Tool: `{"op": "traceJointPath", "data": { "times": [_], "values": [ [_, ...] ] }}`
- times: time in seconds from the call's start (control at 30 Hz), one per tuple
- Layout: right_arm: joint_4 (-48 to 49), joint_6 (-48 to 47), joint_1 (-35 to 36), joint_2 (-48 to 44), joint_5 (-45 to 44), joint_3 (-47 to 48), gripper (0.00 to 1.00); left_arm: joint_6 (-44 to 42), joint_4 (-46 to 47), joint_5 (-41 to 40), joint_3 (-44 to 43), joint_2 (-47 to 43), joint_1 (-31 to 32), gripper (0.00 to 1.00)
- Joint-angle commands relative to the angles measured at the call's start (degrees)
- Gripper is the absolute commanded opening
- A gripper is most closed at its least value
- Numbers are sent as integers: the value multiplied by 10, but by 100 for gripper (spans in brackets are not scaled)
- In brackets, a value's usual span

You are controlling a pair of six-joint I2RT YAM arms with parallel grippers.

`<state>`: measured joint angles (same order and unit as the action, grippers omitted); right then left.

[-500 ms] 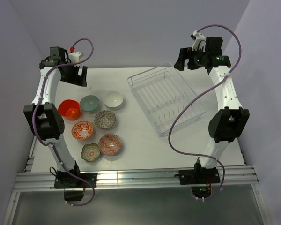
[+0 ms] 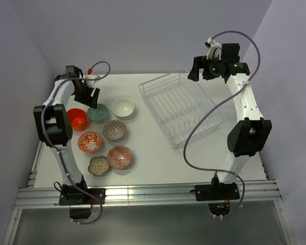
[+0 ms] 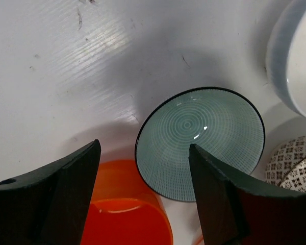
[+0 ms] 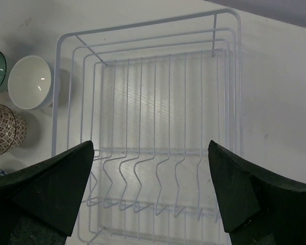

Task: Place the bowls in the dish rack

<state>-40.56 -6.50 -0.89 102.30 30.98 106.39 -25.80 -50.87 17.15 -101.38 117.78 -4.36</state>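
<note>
Left wrist view: the white bowl runs off the edge at 2 o'clock, the grey-patterned bowl at 4, the orange-red bowl at 6. A finger of the left tool covers the rim of the teal bowl at 5 o'clock. Right wrist view: fingers of the right tool hide the near corners of the dish rack.

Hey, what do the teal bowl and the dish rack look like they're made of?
Teal bowl: probably glazed ceramic; glossy, with a bright highlight, fine concentric rings and a dark rim. Dish rack: looks like thin white-coated metal wire, bent into rails and prongs; plastic cannot be ruled out.
</note>
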Motion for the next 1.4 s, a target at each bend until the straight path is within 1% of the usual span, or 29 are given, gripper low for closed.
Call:
{"op": "traceJointPath", "data": {
  "times": [0.0, 0.3, 0.4, 0.67, 0.8, 0.87, 0.97, 1.0, 1.03, 1.07, 1.17, 1.23, 1.27, 1.3, 1.33, 1.37],
  "values": [
    [-4, -8, 3, -42, 3, -9, 100, -21, 41, 16, 10, 6, 9, 74],
    [-9, -15, 2, -54, 0, -28, 100, -28, 65, 8, 27, 28, 14, 61],
    [-2, -14, 2, -57, 5, -37, 100, -30, 68, 8, 34, 27, 15, 54],
    [-10, -27, 2, -47, 22, -21, 100, -32, 49, 8, 13, 46, 17, 42],
    [-8, -28, 2, -48, 29, -21, 100, -33, 43, 9, 9, 50, 17, 34],
    [-5, -30, 2, -51, 36, -23, 100, -34, 41, 8, 11, 50, 17, 33],
    [0, -32, 2, -54, 43, -31, 100, -39, 32, 7, 8, 54, 19, 20],
    [5, -33, 2, -55, 48, -32, 100, -42, 22, 8, 1, 56, 19, 9],
    [7, -34, 2, -57, 49, -35, 100, -42, 18, 9, -4, 57, 19, 4],
    [12, -35, 2, -61, 51, -41, 100, -41, 16, 10, -8, 59, 19, 1],
    [22, -46, 2, -69, 61, -49, 100, -40, -12, 31, -36, 54, 19, 0],
    [29, -53, 2, -75, 64, -50, 100, -39, -33, 47, -79, 53, 19, 0],
    [31, -54, 2, -77, 65, -49, 100, -38, -65, 70, -102, 54, 19, 0],
    [32, -55, 3, -77, 67, -50, 100, -34, -79, 85, -155, 57, 19, 0],
    [36, -59, 2, -82, 69, -50, 100, -26, -98, 99, -184, 60, 18, 0],
    [40, -62, 2, -83, 72, -50, 100, -22, -129, 136, -212, 63, 20, 0]
  ]
}}
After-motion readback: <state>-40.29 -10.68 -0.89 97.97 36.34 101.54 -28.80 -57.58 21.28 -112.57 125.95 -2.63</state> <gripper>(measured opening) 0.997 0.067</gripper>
